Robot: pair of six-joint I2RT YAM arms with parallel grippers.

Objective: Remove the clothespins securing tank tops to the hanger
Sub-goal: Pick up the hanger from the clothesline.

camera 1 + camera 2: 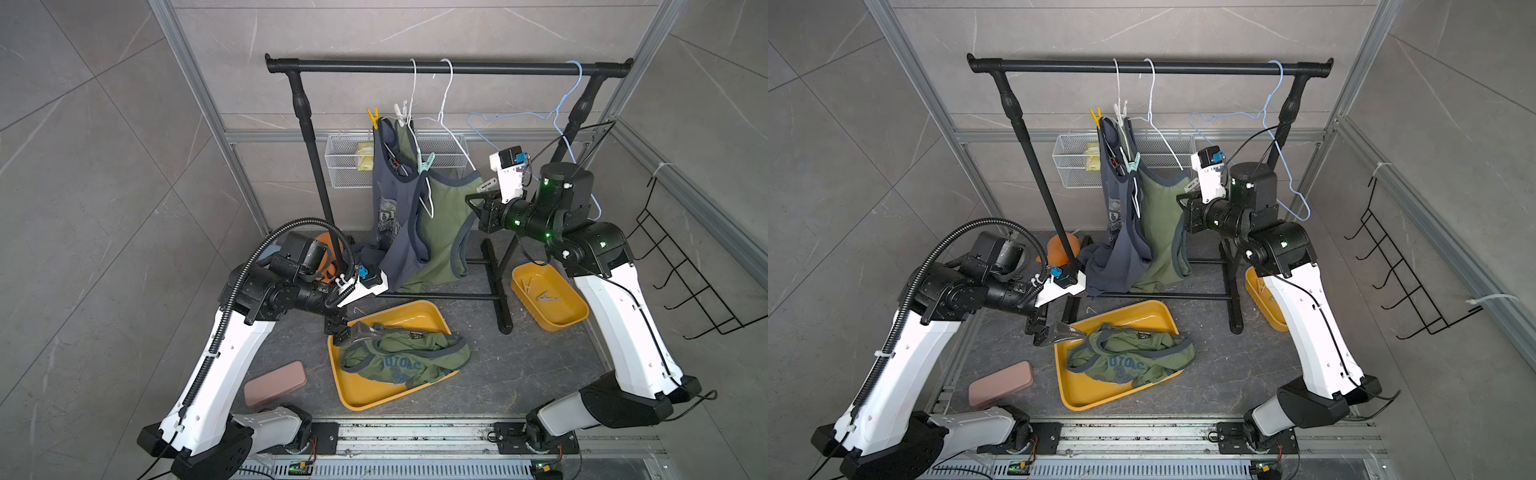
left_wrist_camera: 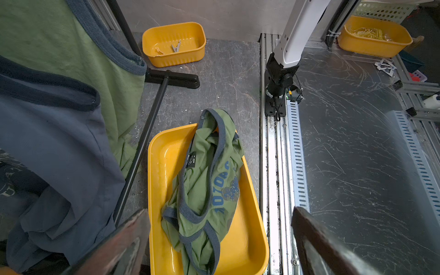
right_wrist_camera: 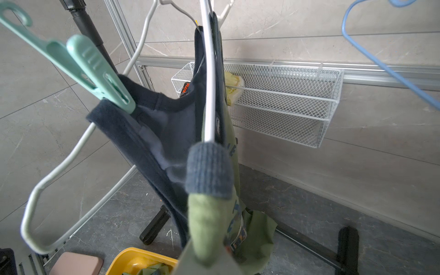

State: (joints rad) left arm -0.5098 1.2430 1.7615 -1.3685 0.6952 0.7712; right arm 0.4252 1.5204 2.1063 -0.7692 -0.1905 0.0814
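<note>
Grey stone-look tile walls and an aluminium frame enclose the cell. Black garment rail [image 1: 449, 66] stands on the dark desk [image 1: 519, 365], tall enough that tops hang free for both arms to reach from the front.

Slate-blue tank top [image 1: 388, 208] and hanging olive tank top [image 1: 442, 224] share pale wire hangers [image 3: 210, 95] near mid-rail. A 3rd top, the crumpled olive tank top [image 1: 403, 361], lies in the yellow tray [image 1: 361, 395], likely the drop spot for freed garments.

Right gripper [image 1: 478, 194] sits level with the hanging olive tank top's loose shoulder. Its jaws are closed, apparently pinching the strap. Cloth bunches over them in the right wrist view, so the contact itself is hidden. Probable reason: steadying the garment so it does not slide off.

Left gripper [image 1: 351, 332] hovers high over the tray's corner, jaws wide apart, empty.

Small yellow bin [image 1: 552, 318] by the rail's foot holds 2 loose clothespins [image 1: 542, 296], so it looks like the collection point.

3 pins are on the hangers. Mint clothespin [image 3: 95, 69] clamps the slate-blue strap to its wire. Yellow clothespin [image 1: 373, 117] and white clothespin [image 1: 400, 112] sit up by the hanger necks. Judged roughly halfway.
</note>
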